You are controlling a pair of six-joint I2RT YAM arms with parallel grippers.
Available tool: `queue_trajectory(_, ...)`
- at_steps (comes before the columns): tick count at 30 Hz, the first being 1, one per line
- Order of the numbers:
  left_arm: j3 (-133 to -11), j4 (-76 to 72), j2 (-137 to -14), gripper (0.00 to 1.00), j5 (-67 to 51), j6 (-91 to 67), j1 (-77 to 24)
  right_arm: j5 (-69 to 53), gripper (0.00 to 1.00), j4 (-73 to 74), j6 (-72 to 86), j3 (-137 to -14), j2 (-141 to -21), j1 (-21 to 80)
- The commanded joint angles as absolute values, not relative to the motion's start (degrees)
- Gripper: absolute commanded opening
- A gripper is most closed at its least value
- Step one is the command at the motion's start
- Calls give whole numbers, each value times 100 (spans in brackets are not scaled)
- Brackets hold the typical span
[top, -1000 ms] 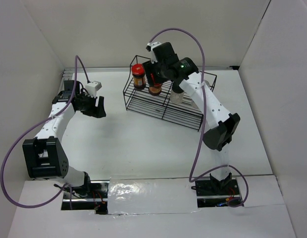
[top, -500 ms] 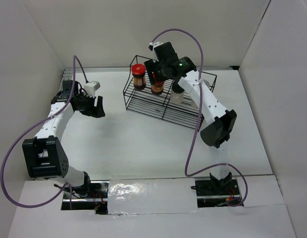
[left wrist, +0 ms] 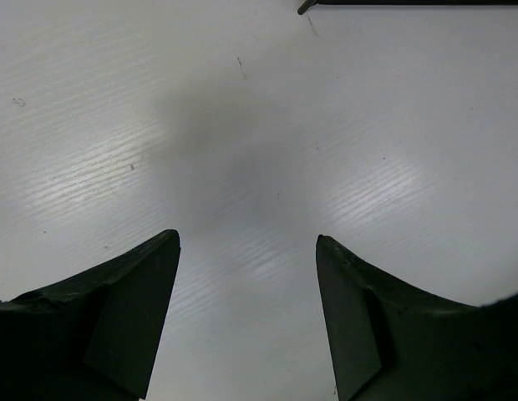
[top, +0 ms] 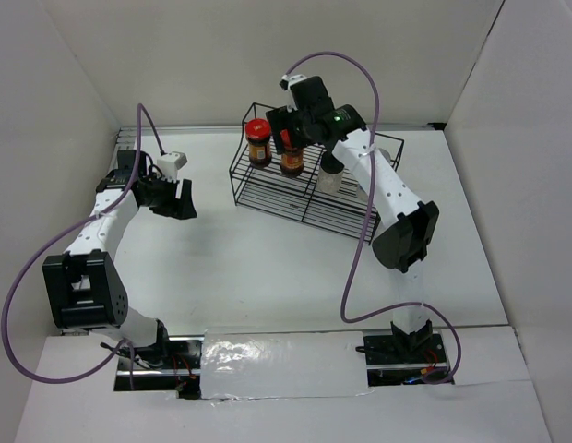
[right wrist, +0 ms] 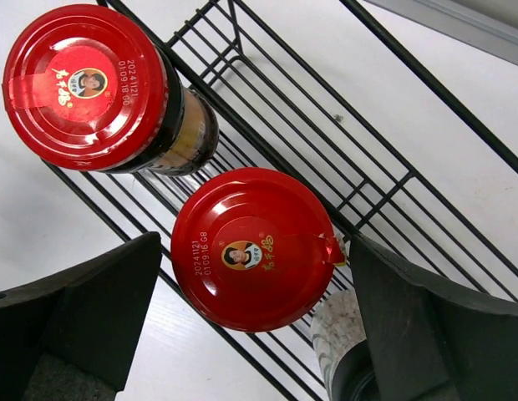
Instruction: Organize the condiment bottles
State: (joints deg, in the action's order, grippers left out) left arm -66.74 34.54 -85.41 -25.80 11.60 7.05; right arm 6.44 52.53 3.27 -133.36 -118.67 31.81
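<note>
The wire rack (top: 309, 196) stands on the far half of the bench (top: 268, 268), well apart from the left arm. Inside the rack, the first red-lidded jar (top: 258, 140) stands upright in the far left corner. The second red-lidded jar (top: 291, 162) stands upright just beside it, one position further along the rack's far rail. The clear shaker (top: 329, 177) stands inside the rack near the second jar, on the side away from the first, and is partly covered by the right arm. The right pincer (right wrist: 256, 241) hangs directly above the second jar's lid (right wrist: 242, 271) with its fingers (right wrist: 92, 309) spread to either side of it. The right wrist view shows a narrow gap on each side, so the pincer is parted and grips nothing. The first jar's lid (right wrist: 82, 83) lies outside the fingers, toward the rack's corner. The left pincer (top: 180, 198) hovers over bare bench to the left of the rack. Its fingers (left wrist: 117, 309) are held wide apart with nothing between them.
</note>
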Motion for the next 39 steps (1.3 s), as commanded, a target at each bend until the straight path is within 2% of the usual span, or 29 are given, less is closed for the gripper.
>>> queue_trajectory(1,-6741,3401,-8552,78,-2786,1063,747,563,100,4843,255,-13474,-11857,3155)
queue_trajectory(7,-6776,3428,-8543,78,-2804,1072,747,842,100,4703,71,-13684,-11506,3392)
queue_trajectory(13,-6855,3454,-8552,78,-2883,1055,747,1484,100,4219,-211,-13317,-10453,3507)
queue_trajectory(16,-6873,3472,-8534,78,-2909,1046,747,1748,100,3956,-27,-12660,-9812,3069)
queue_trajectory(18,-6847,3446,-8517,78,-2927,1046,747,1810,100,3990,324,-12271,-9555,2349)
queue_trajectory(25,-6873,3445,-8481,78,-2953,993,773,1056,100,4360,1142,-10692,-8756,-304)
queue_trajectory(30,-6917,3472,-8525,78,-3050,940,835,134,100,4201,1528,-9618,-8499,-1579)
queue_trajectory(33,-6900,3472,-8525,78,-3023,932,870,-18,100,4131,1564,-9133,-8394,-1854)
queue_trajectory(39,-6864,3445,-8499,78,-3050,905,923,904,100,4008,1949,-8333,-8165,-1854)
